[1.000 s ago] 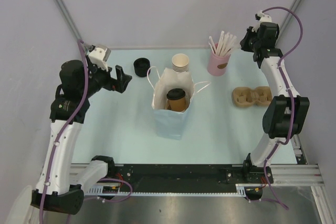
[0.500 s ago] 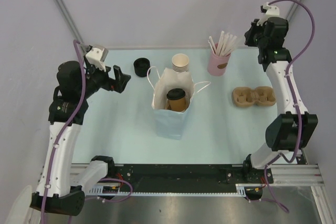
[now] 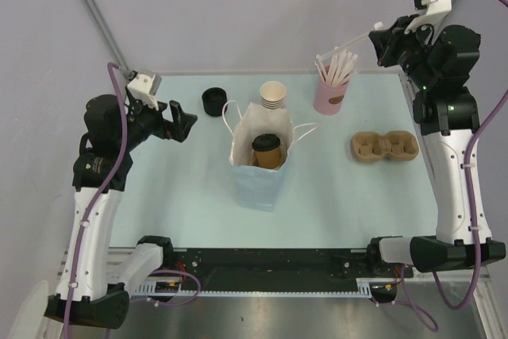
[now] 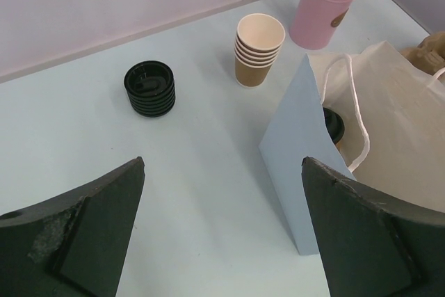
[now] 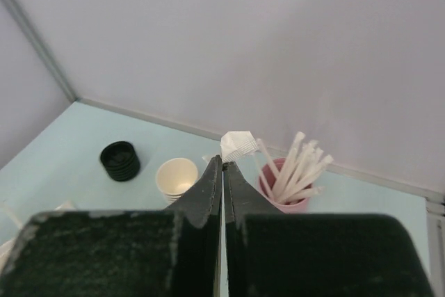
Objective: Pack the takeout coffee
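Note:
The takeout coffee (image 3: 267,151), a brown cup with a black lid (image 4: 332,124), stands inside the open paper bag (image 3: 255,180) at the table's middle. My right gripper (image 3: 381,44) hangs high above the back right, over the pink cup (image 3: 329,94). It is shut on a white wrapped stick (image 3: 355,38), whose end pokes out past the fingertips (image 5: 240,145). The stick is lifted out of the pink cup. My left gripper (image 3: 186,125) hovers left of the bag, wide open with nothing between its fingers (image 4: 104,199).
A stack of black lids (image 3: 213,101) and a stack of lidless brown cups (image 3: 272,94) stand behind the bag. The pink cup holds several white sticks (image 5: 299,168). A cardboard cup carrier (image 3: 384,146) lies at the right.
My right arm has risen and swung right, with the white stick pinched in its jaws and drawn out of the pink cup. The left arm has barely moved.

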Robot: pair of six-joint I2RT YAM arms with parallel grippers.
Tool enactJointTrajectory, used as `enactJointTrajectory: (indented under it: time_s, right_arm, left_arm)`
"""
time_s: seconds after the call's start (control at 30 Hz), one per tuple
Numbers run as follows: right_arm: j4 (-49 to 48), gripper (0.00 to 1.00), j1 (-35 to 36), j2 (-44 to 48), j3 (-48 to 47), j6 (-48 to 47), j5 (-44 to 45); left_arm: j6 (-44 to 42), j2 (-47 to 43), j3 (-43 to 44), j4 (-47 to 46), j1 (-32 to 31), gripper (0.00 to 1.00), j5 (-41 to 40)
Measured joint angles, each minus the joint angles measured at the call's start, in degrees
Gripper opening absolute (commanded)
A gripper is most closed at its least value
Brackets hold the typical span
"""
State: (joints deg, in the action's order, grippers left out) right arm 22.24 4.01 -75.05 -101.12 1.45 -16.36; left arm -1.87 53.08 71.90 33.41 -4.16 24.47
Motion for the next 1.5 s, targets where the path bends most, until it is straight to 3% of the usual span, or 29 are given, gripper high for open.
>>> enactJointTrajectory:
  time_s: [0.33,0.53,1.13,1.5]
  right_arm:
    - [4.9,0.0,0.66,1.88,-2.93,3.04,-19.43]
    - [6.25,0.0,6.58,1.95,-1.53,2.69,-26.6]
    - [15.06,0.0,28.37,-2.05,5.62,-7.78,-22.49]
    - [22.84,0.0,35.54,-6.62,5.49,-14.4,-15.21]
  left_arm:
    - [0.39,-0.33,-0.24,-0.79,0.35,1.0,0.2]
    - [0.42,-0.33,-0.35,-1.18,0.57,1.0,0.22]
    - [0.44,-0.33,-0.76,-1.25,1.57,1.0,0.42]
    - [0.44,-0.31,-0.94,-1.42,1.73,1.0,1.27]
